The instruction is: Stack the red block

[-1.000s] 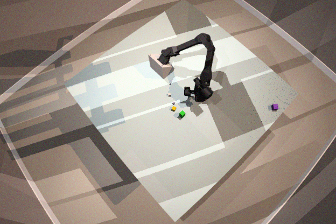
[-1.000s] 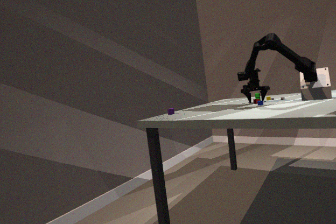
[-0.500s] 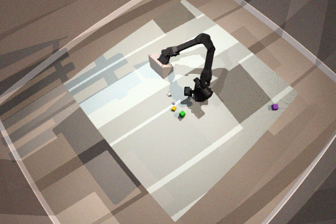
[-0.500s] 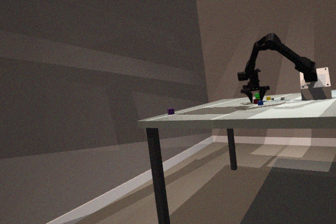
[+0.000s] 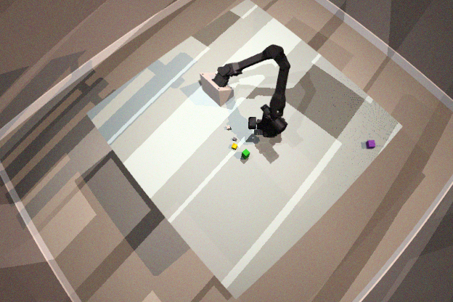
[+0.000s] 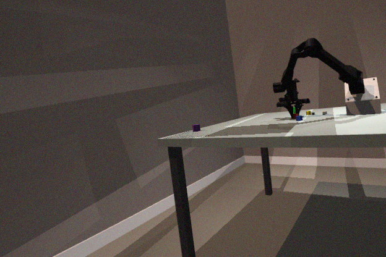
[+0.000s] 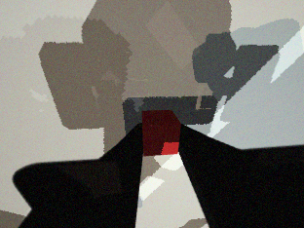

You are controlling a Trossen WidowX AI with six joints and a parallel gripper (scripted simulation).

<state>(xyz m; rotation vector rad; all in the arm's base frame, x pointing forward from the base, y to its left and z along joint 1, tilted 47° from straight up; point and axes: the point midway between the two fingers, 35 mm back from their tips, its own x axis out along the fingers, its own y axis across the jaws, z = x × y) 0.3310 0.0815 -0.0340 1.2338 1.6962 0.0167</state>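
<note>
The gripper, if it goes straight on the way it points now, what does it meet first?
The gripper points down, already shut on the red block. Straight on, it would likely press the block into the table; their gap is unclear.

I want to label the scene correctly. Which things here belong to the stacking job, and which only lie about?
For the job:
- red block, shut in the gripper
- green tower

Lying about:
- yellow block
- blue block
- purple block
- two small grey blocks
</note>
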